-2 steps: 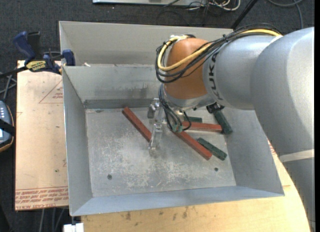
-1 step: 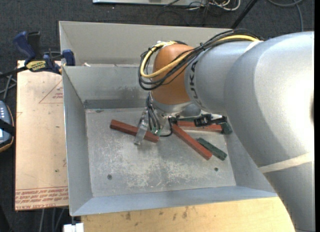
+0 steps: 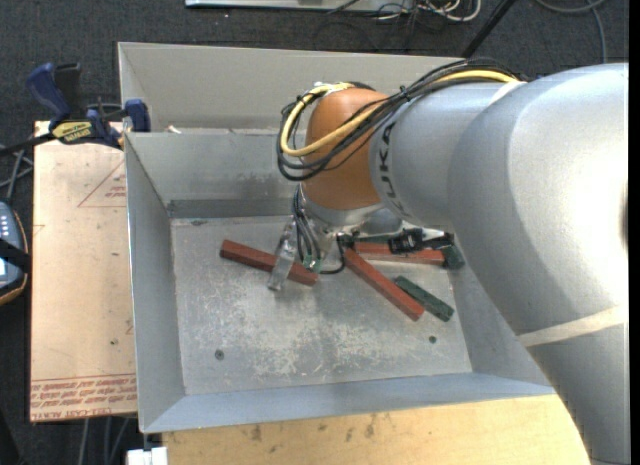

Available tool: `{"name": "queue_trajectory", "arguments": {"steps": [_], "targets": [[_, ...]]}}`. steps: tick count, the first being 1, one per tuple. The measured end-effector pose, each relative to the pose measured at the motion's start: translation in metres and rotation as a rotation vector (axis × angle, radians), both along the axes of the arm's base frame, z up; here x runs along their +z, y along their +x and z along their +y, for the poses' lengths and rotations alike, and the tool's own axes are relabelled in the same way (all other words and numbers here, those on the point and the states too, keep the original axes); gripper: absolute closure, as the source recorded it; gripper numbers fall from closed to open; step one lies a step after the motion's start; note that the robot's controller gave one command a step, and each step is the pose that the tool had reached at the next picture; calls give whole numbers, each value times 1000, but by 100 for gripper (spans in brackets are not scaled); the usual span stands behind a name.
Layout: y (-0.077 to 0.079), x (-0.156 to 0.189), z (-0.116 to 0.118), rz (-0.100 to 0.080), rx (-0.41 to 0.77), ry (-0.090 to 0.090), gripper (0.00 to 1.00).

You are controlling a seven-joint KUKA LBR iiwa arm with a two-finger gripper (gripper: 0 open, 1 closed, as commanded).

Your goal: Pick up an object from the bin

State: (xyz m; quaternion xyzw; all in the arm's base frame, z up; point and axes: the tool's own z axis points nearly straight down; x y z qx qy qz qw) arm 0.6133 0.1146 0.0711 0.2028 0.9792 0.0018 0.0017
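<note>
One red-brown stick (image 3: 248,253) lies under the gripper (image 3: 290,268), jutting to its left; other sticks (image 3: 385,288) lie just right of it. How open the gripper is cannot be told.

the red-brown bar (image 3: 248,253) left of the gripper (image 3: 291,271) passes behind it, so part of the bar is hidden. just right of the gripper, the upper end of a second red-brown bar (image 3: 385,288) is lost under the arm (image 3: 530,203). further right, a thin red and black thing (image 3: 410,245) lies partly under the arm, its kind too small to tell. right of the gripper the arm hides the wall of the bin (image 3: 150,253), and the picture's edge cuts the arm off.
</note>
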Motion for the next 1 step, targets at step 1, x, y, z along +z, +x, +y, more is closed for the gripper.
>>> {"name": "queue_trajectory", "arguments": {"steps": [1], "targets": [[-28, 146, -16, 0, -5, -2, 100]]}}
